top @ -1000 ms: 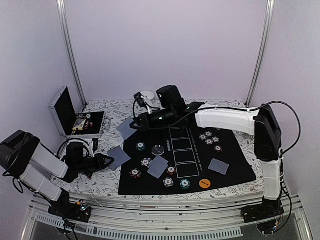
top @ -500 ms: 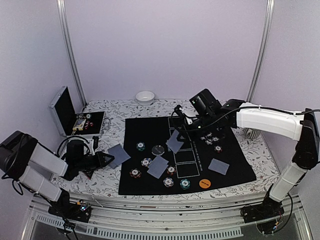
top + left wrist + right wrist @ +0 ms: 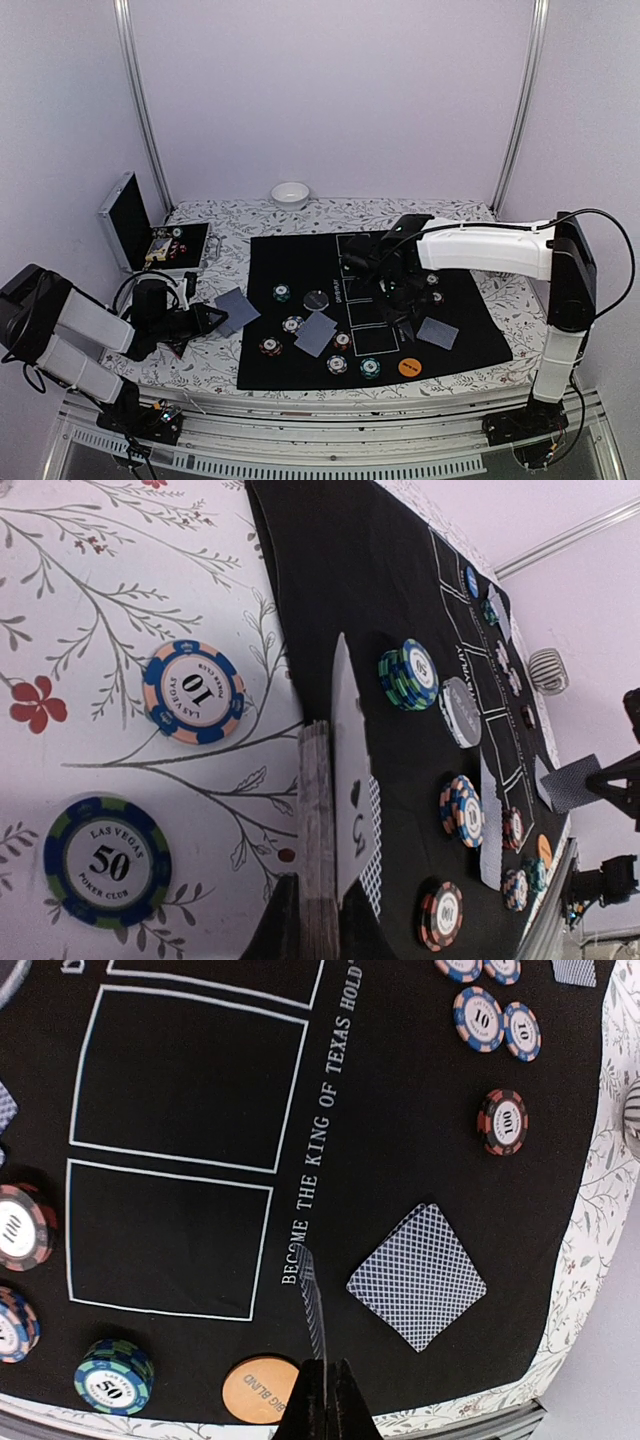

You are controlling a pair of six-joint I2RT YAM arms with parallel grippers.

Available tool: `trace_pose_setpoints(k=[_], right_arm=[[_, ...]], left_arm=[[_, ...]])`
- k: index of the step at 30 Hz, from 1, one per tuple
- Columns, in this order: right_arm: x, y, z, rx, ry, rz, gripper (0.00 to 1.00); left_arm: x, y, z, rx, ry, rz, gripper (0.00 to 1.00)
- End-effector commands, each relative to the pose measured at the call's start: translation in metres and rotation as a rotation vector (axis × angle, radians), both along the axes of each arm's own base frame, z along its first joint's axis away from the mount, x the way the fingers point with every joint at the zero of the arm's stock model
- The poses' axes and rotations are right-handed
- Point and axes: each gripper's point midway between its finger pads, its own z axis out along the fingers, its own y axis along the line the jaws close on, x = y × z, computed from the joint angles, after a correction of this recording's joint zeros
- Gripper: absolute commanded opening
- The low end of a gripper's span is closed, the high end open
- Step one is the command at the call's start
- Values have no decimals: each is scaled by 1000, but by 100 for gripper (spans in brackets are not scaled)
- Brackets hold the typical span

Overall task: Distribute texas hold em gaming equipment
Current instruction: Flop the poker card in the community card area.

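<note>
My left gripper (image 3: 320, 880) is shut on a deck of playing cards (image 3: 318, 820), held on edge over the floral cloth at the mat's left border. A three of spades (image 3: 352, 780) leans off the deck. In the top view the left gripper (image 3: 205, 320) and deck (image 3: 232, 310) sit left of the black mat (image 3: 270, 260). My right gripper (image 3: 322, 1365) is shut on one card (image 3: 314, 1295), seen edge-on above the mat. This card hangs between a face-down pair (image 3: 417, 1277) and the orange Big Blind button (image 3: 262, 1390). Chip stacks (image 3: 292, 324) dot the mat.
An open aluminium case (image 3: 150, 240) stands at the back left. A white bowl (image 3: 290, 194) sits behind the mat. Two loose chips, a 10 (image 3: 193, 691) and a 50 (image 3: 105, 860), lie on the cloth by the left gripper. A grey disc (image 3: 316, 299) lies mid-mat.
The right arm has swung from the back left across the mat with a card and now hangs low over the mat's near right part. The left arm has stayed put.
</note>
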Motion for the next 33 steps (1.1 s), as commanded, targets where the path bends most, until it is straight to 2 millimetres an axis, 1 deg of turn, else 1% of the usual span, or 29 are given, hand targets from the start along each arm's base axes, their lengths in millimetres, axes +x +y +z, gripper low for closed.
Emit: trace_pose_setpoints(k=[1, 4, 6, 9, 11, 15, 18, 21, 23, 26, 30, 33], right_arm=[[3, -8, -7, -125, -42, -34, 2], [9, 1, -14, -164, -55, -23, 2], [8, 9, -18, -188, -60, 4, 2], [5, 16, -26, -226, -59, 31, 2], [4, 25, -33, -209, -49, 46, 2], [1, 51, -48, -148, -16, 94, 2], [-2, 66, -59, -89, 16, 112, 2], [-2, 76, -62, -38, 24, 123, 2], [-4, 80, -67, -26, 39, 130, 2], [-7, 80, -72, -30, 57, 137, 2], [-9, 74, -75, -47, 68, 137, 2], [-8, 65, -75, -68, 66, 125, 2]], left_arm=[[4, 2, 2, 14, -14, -3, 0], [4, 0, 4, 2, -15, -6, 0], [4, 0, 5, 0, -18, -6, 0], [4, 1, 5, 6, -19, -1, 0], [4, 2, 5, 9, -23, 2, 0], [4, 2, 6, 6, -22, 0, 0], [3, 2, 6, 6, -21, 0, 0], [3, 3, 6, 11, -24, 2, 0], [3, 2, 6, 10, -22, 1, 0], [2, 3, 6, 9, -24, 2, 0], [2, 3, 7, 12, -26, 2, 0], [2, 3, 7, 11, -26, 4, 0]])
